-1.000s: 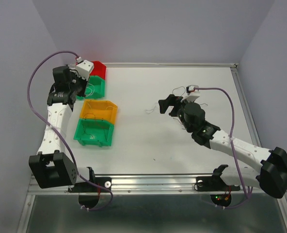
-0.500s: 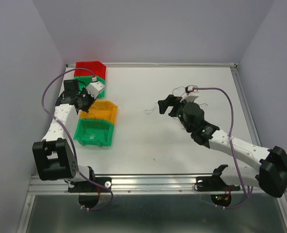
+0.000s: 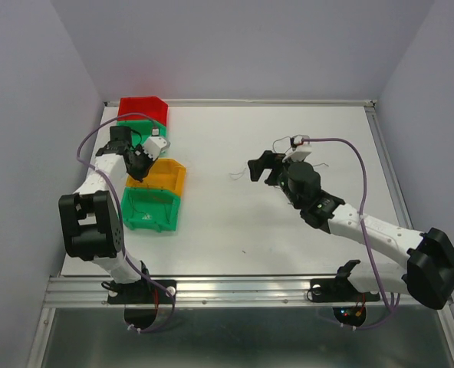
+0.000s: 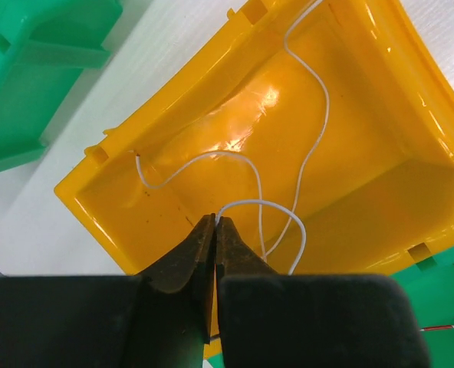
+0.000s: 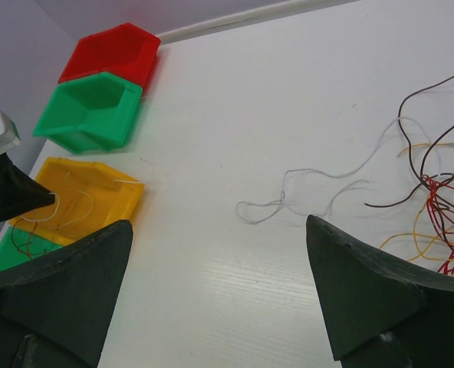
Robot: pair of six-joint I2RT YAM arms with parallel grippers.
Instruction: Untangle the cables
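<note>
white wire [image 4: 242, 153], hair-thin, light and springy, seems pinched at its end by the near-shut left gripper [image 4: 214, 222] over the bin [image 4: 365, 192]; the tangle [image 5: 442, 207] lies beside the wide-open, empty right gripper [image 5: 219, 253]; loose ends are best gripped.

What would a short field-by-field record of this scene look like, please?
left gripper: over the yellow bin, tips closed on the end of a white wire
right gripper: open, above the table, holding nothing
loose wire: whitish strand lying on the table ahead of the right gripper
tangle: red, yellow and dark wires bunched beside the right gripper
bins: red bin, green bin, yellow bin, second green bin in a row on the left
</note>
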